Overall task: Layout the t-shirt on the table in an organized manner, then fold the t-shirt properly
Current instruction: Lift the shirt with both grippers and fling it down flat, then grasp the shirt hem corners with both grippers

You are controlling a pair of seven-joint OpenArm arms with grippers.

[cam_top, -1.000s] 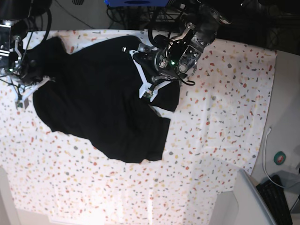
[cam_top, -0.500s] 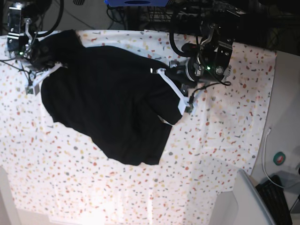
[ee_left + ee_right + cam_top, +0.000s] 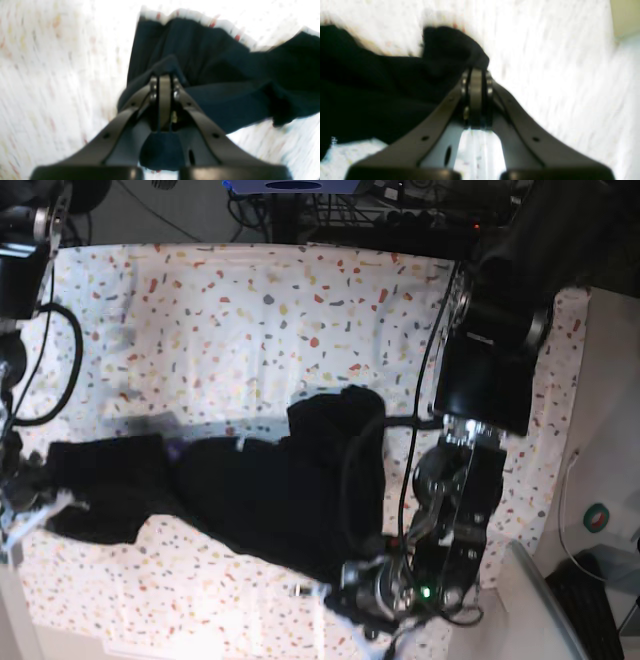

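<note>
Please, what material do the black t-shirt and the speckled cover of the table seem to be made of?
The t-shirt: soft matte black fabric, probably a cotton-like knit; it sags and bunches into folds where both shut grippers pinch it.
The table: its white cover with red, orange and grey flecks looks like thin smooth plastic, as it lies flat with a slight sheen in the base view; a printed sheet is also possible.

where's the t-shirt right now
In the base view the t-shirt is stretched across the table's near half, pinched between the right gripper and left gripper.
</note>
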